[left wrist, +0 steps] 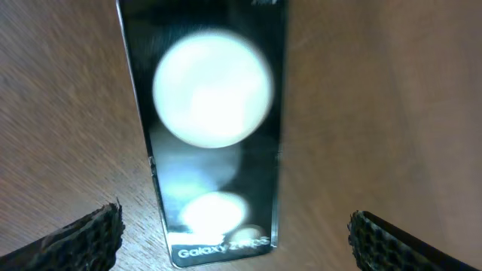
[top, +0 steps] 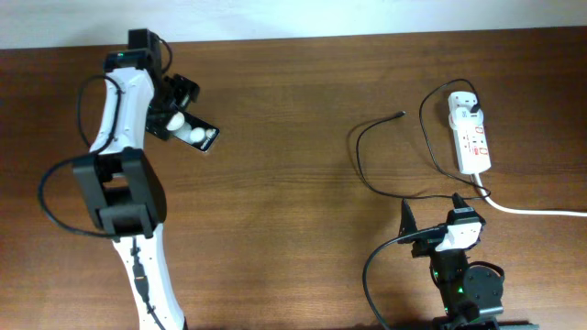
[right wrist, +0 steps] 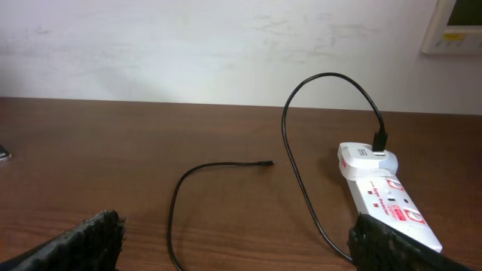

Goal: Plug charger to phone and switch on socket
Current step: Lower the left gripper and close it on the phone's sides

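Note:
The phone (top: 195, 135) lies flat at the far left of the table, its black face showing two white glare spots. In the left wrist view the phone (left wrist: 211, 135) fills the middle, its near end between my fingers. My left gripper (left wrist: 233, 233) is open, hovering over that end (top: 179, 115). The socket (top: 470, 137) lies at the far right with the charger's white plug (top: 470, 108) in it. The charger cable (right wrist: 226, 164) loops across the table and its tip (top: 401, 114) lies free. My right gripper (right wrist: 241, 245) is open and empty, near the front edge (top: 433, 213).
The socket's thick white cord (top: 532, 211) runs off to the right edge. A pale wall (right wrist: 188, 45) stands behind the table's far edge, with a wall panel (right wrist: 459, 26) at the upper right. The socket (right wrist: 384, 199) lies just ahead of my right finger.

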### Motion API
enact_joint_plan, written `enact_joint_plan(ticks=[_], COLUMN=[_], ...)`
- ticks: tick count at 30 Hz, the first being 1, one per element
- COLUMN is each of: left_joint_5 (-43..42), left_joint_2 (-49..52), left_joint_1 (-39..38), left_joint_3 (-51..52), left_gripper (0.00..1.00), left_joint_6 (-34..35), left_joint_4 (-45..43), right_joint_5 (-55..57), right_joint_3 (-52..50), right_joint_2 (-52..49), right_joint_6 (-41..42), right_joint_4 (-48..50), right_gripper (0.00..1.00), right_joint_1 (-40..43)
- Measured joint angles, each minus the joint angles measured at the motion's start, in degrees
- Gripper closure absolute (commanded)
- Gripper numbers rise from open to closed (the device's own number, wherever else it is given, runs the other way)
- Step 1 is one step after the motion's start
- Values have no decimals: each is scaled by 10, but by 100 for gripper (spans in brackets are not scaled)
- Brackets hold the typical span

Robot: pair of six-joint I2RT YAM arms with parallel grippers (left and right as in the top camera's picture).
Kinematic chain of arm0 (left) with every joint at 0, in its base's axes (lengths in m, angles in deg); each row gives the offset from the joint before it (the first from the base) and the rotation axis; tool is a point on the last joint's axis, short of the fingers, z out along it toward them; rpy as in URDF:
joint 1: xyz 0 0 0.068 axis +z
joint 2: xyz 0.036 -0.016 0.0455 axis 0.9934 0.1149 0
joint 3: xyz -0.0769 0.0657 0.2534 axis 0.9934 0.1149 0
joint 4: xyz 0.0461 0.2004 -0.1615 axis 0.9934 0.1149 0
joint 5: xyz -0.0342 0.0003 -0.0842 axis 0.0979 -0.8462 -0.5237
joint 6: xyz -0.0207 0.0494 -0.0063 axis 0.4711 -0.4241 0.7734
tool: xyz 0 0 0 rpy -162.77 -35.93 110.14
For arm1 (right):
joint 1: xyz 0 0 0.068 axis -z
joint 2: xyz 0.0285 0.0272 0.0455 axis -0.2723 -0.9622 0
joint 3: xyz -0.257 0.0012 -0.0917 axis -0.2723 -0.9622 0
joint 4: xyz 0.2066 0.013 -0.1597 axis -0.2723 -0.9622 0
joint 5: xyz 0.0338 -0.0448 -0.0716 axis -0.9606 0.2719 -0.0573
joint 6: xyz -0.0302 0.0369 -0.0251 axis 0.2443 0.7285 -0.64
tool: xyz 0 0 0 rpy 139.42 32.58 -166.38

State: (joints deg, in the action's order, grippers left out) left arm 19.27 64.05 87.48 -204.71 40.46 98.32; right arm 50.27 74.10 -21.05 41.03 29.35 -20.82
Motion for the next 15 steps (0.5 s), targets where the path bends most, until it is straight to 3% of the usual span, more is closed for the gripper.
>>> enact_joint_plan(ticks=[15], left_joint_5=[58], left_joint_2=[56], left_joint_1=[-14], left_joint_3=[-10], left_gripper=[1], left_joint_6=[-9], left_joint_4=[-9], right_joint_5=[0], right_joint_3=[0], right_joint_2=[0], right_joint_6=[0], right_joint_4=[0], right_gripper=[2], right_joint_1=[0])
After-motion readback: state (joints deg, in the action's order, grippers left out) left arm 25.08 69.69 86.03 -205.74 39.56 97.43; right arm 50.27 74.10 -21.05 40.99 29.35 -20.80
